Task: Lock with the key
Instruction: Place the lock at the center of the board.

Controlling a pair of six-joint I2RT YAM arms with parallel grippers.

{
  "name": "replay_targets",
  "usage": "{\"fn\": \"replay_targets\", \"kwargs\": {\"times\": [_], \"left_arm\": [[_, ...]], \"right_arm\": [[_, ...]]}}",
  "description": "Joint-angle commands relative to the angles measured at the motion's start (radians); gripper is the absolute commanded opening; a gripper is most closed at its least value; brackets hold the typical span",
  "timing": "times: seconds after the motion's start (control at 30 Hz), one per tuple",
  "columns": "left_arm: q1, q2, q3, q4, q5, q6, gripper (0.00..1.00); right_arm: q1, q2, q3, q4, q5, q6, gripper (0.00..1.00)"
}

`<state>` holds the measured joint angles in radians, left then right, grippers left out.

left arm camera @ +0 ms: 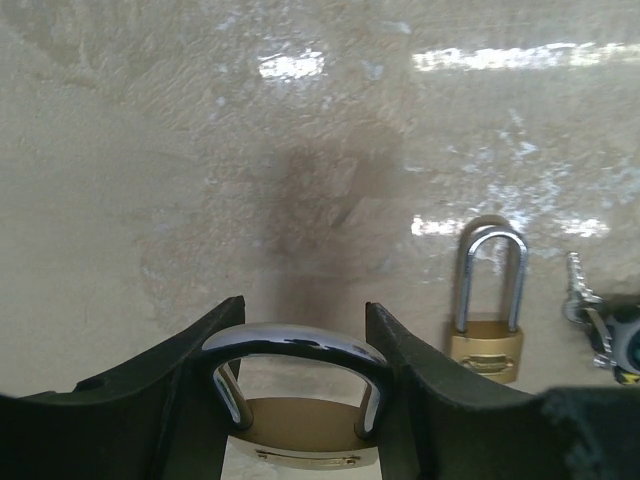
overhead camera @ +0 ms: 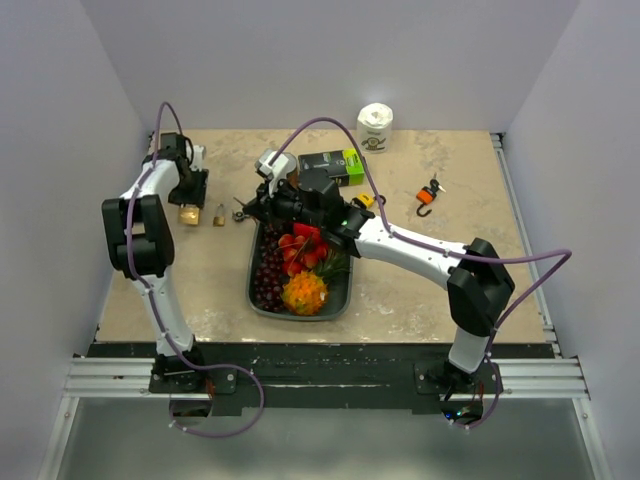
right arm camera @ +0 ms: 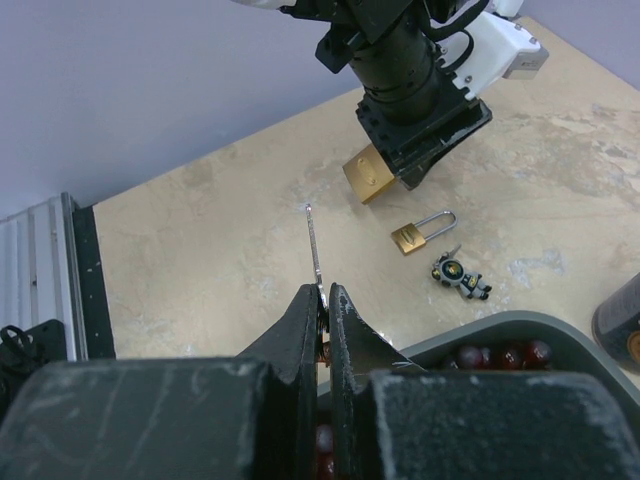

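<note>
Left end effector [left arm camera: 305, 322] is clamping padlock [left arm camera: 300, 428]; right end effector [right arm camera: 322, 300] is pinching key [right arm camera: 313, 240], which could twist, missing padlock at one o'clock.

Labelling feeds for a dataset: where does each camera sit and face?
Top external: overhead from behind, looking down on the table; left arm and right arm show.
Left wrist: looks down past its fingers clamping the large padlock.
Right wrist: looks along its fingers, pinching the key, toward the left end effector.
All share the small padlock.

White arms [overhead camera: 408, 245] — black joints [overhead camera: 478, 285], purple cables [overhead camera: 325, 122] looping.
</note>
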<state>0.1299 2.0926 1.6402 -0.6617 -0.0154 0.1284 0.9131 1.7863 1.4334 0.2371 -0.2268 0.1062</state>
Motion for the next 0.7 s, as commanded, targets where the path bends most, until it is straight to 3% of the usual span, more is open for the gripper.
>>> {"fn": "replay_targets", "kwargs": {"times": [0.0, 0.5, 0.67], "left_arm": [[0.054, 0.004, 0.04, 0.059, -0.07, 0.094, 0.0], [0.111, 0.107, 0.098, 0.126, -0.012, 0.304, 0.0], [0.131, 0.164, 0.161, 0.09, -0.009, 0.313, 0.1]], "right_arm": [[-0.008, -0.053, -0.001, 0.024, 0.003, 0.009, 0.0], [-0.013, -0.042, -0.002, 0.031, -0.013, 0.027, 0.0], [-0.016, -0.045, -0.005, 0.027, -0.011, 0.026, 0.0]]}}
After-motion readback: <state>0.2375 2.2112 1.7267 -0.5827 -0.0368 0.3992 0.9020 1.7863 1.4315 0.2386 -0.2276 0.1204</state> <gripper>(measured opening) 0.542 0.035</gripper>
